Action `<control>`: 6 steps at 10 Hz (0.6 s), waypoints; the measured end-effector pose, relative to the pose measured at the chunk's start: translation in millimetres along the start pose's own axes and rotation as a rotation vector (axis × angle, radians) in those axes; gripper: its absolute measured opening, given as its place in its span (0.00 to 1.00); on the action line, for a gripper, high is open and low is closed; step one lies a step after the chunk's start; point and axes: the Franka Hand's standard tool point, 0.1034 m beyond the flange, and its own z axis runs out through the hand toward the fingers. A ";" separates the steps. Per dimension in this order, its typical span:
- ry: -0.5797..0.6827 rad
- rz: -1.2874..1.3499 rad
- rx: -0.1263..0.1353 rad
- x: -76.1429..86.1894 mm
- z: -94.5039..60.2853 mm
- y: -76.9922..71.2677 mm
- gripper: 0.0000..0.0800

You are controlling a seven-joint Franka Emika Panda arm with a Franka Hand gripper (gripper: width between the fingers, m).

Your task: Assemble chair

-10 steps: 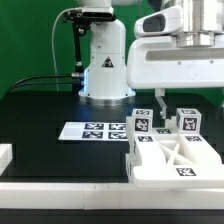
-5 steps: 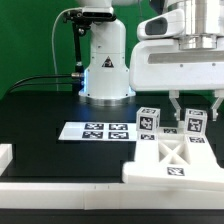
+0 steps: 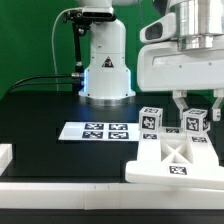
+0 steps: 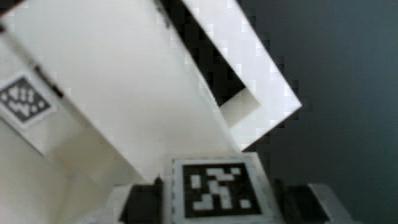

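Observation:
The chair [image 3: 172,160] is a blocky white piece with an X-shaped brace, standing at the exterior view's lower right. Two tagged upright ends rise from it: one [image 3: 150,119] to the left and one [image 3: 197,121] to the right. My gripper [image 3: 197,108] comes down over the right one, a finger on each side. In the wrist view the dark fingers [image 4: 150,203] press against both sides of a white tagged end [image 4: 217,185], so the gripper [image 4: 221,203] is shut on it. A long white panel [image 4: 134,110] of the chair stretches away from it.
The marker board [image 3: 97,130] lies flat on the black table, left of the chair. A white rail [image 3: 60,187] runs along the front edge, and a white block [image 3: 5,155] sits at the far left. The arm's base [image 3: 105,70] stands behind.
The gripper moved toward the exterior view's right and closed from wide open onto the chair's right tagged end. The chair turned and shifted slightly to the right with it.

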 end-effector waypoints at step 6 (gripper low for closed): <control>-0.019 -0.083 -0.014 -0.3 1.6 0.9 0.66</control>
